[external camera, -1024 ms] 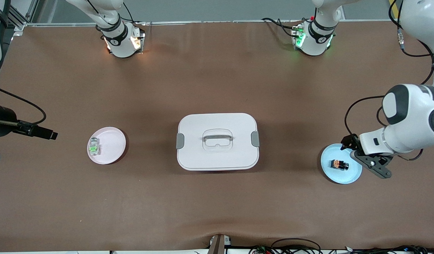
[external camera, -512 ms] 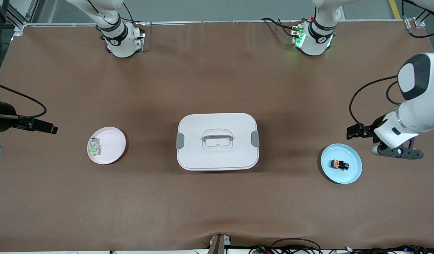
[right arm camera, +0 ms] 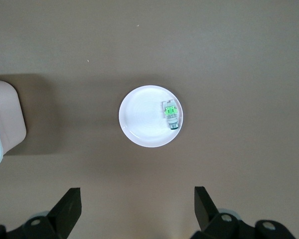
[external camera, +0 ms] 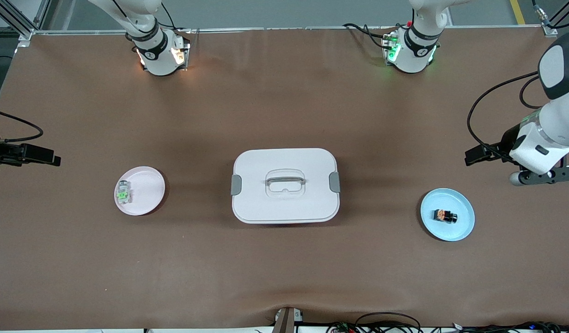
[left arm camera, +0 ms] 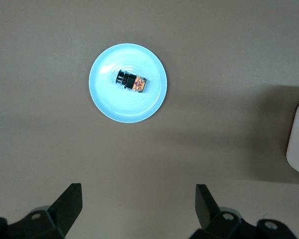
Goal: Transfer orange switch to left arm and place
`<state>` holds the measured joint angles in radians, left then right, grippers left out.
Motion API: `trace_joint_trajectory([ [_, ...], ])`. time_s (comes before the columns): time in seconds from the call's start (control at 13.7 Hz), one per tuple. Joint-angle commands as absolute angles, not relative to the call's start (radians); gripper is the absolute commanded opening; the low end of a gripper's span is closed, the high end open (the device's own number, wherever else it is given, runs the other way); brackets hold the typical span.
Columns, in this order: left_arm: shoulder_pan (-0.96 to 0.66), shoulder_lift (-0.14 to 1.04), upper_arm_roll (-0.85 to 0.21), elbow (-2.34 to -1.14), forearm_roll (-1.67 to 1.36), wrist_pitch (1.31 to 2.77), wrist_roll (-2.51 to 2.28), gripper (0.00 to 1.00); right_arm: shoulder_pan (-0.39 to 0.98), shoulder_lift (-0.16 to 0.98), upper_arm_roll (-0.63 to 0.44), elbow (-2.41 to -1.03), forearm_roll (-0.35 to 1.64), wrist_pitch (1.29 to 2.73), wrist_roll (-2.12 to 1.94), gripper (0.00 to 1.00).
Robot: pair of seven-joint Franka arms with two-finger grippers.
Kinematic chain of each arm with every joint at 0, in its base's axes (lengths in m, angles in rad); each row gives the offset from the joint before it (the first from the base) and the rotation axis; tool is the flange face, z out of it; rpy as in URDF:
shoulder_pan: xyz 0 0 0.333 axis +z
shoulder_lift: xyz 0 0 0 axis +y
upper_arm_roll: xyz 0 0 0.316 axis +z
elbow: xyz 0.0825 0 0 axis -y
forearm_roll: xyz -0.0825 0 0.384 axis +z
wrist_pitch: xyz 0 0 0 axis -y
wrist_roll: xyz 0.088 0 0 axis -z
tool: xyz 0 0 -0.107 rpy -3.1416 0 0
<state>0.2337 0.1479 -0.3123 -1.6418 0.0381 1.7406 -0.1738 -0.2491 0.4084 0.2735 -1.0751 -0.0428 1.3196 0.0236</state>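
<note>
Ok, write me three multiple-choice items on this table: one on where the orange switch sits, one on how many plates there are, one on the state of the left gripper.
1. Where is the orange switch?
A. on the blue plate
B. on the box
C. on the bare table

2. How many round plates are on the table?
A. one
B. two
C. three

3. What state is the left gripper in?
A. shut on the switch
B. shut and empty
C. open and empty

Key: 1 A, the switch lies inside the blue plate's rim. 2 B, only that plate and the pink plate show. 3 C, its fingers stand wide apart, holding nothing.
</note>
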Motion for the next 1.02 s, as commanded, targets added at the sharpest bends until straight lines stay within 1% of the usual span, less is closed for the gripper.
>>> trace_joint_trajectory([
  [0.0, 0.233, 0.147, -0.319, -1.565, 0.060, 1.659, -0.176, 1.00, -0.270, 0.321, 0.281, -1.199, -0.060, 1.367, 0.006, 1.00],
  [0.15, 0.227, 0.149, -0.319, -1.507, 0.060, 1.608, -0.175, 1.00, -0.270, 0.266, 0.281, -1.285, -0.060, 1.413, 0.005, 1.00],
  [0.29, 0.210, 0.149, -0.304, -1.500, 0.058, 1.605, -0.169, 1.00, -0.265, 0.216, 0.278, -1.354, -0.060, 1.456, 0.005, 1.00],
  [0.37, 0.174, 0.144, -0.270, -1.505, 0.057, 1.603, -0.169, 1.00, -0.262, 0.204, 0.273, -1.370, -0.060, 1.459, 0.005, 1.00],
  [0.59, 0.039, 0.094, -0.114, -1.509, 0.043, 1.522, -0.138, 1.00, -0.206, 0.196, 0.195, -1.371, -0.057, 1.457, -0.038, 1.00],
  [0.73, -0.006, 0.060, -0.083, -1.511, 0.043, 1.485, -0.144, 1.00, -0.141, 0.187, 0.106, -1.382, -0.048, 1.457, -0.096, 1.00],
  [0.8, -0.027, 0.049, -0.066, -1.511, 0.043, 1.479, -0.153, 1.00, -0.132, 0.177, 0.097, -1.399, -0.046, 1.460, -0.101, 1.00],
  [0.95, -0.035, 0.032, -0.069, -1.532, 0.040, 1.479, -0.160, 1.00, -0.121, 0.141, 0.087, -1.451, -0.044, 1.491, -0.101, 1.00],
])
